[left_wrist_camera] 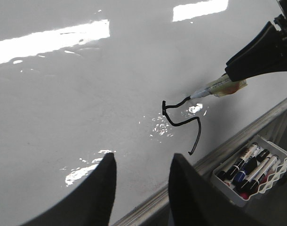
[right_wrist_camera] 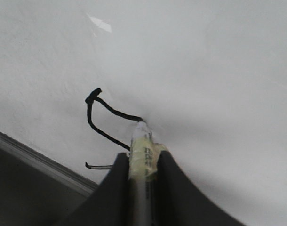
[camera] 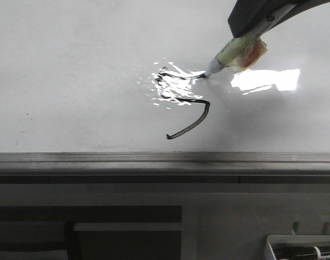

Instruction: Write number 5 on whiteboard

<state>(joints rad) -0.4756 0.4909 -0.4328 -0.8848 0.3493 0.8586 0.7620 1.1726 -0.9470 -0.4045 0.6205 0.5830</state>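
Observation:
The whiteboard (camera: 73,81) fills the front view. A black number 5 (camera: 193,111) is drawn on it, partly under a glare patch; it also shows in the left wrist view (left_wrist_camera: 183,122) and the right wrist view (right_wrist_camera: 99,122). My right gripper (camera: 251,24) is shut on a marker pen (camera: 238,54) wrapped in yellowish tape, and its tip touches the end of the top stroke. The pen shows between the fingers in the right wrist view (right_wrist_camera: 142,160). My left gripper (left_wrist_camera: 141,169) is open and empty above the board, near its rim.
The grey metal rim strip (camera: 165,160) runs along the board's near edge. A small white tray of markers (left_wrist_camera: 251,169) sits just past the rim on the right, also seen in the front view (camera: 303,250). A second glare patch (camera: 268,80) lies right of the pen.

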